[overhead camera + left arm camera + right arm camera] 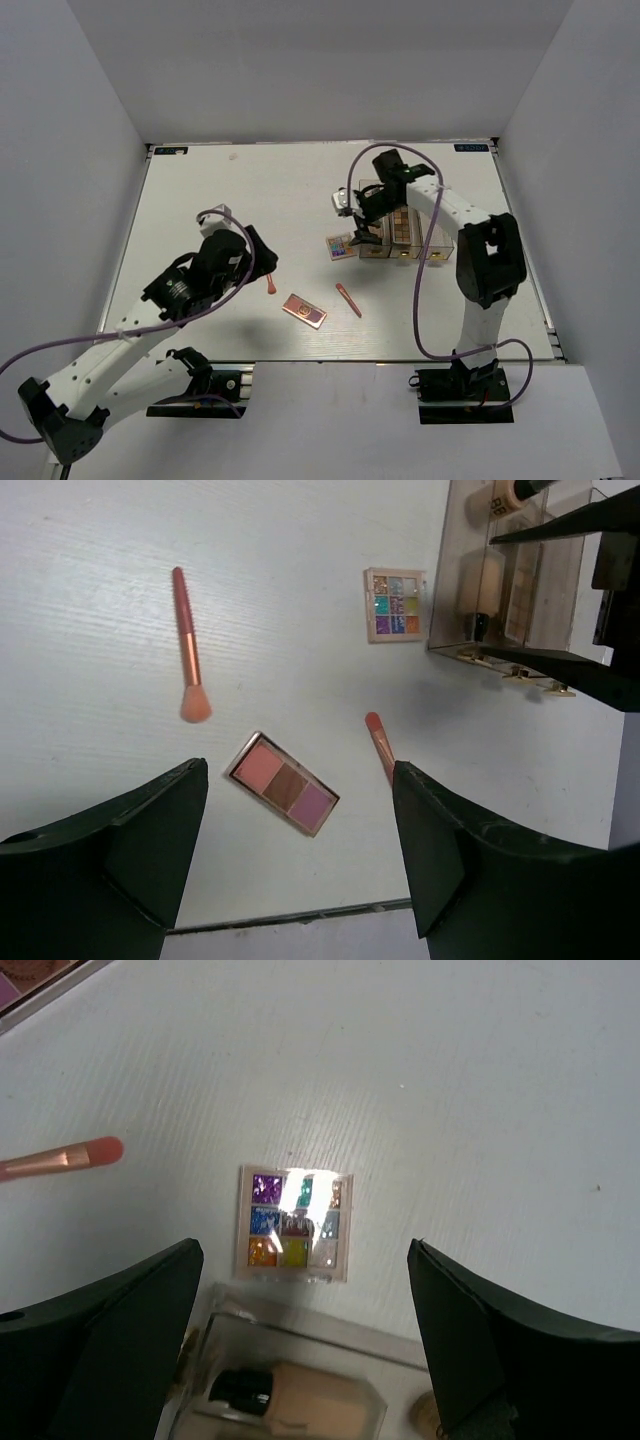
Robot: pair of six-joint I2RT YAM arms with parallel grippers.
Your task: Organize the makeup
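Loose makeup lies on the white table (250,190). A pink-brown palette (304,310) (283,783) sits near the front edge. A coral brush (271,287) (185,645) lies to its left and a coral stick (348,299) (380,746) to its right. A multicoloured palette (339,246) (294,1225) lies flat beside the clear box (400,235) (510,580). A beige bottle with a black cap (300,1400) lies in that box. My left gripper (260,252) (300,768) hangs open and empty above the table. My right gripper (360,235) (305,1250) is open and empty over the multicoloured palette and the box's edge.
The clear box has gold knobs (515,670) along its front and holds more cosmetics, among them a beige tube (500,500). White walls close off the table at the back and sides. The table's front edge (290,918) runs just below the pink-brown palette.
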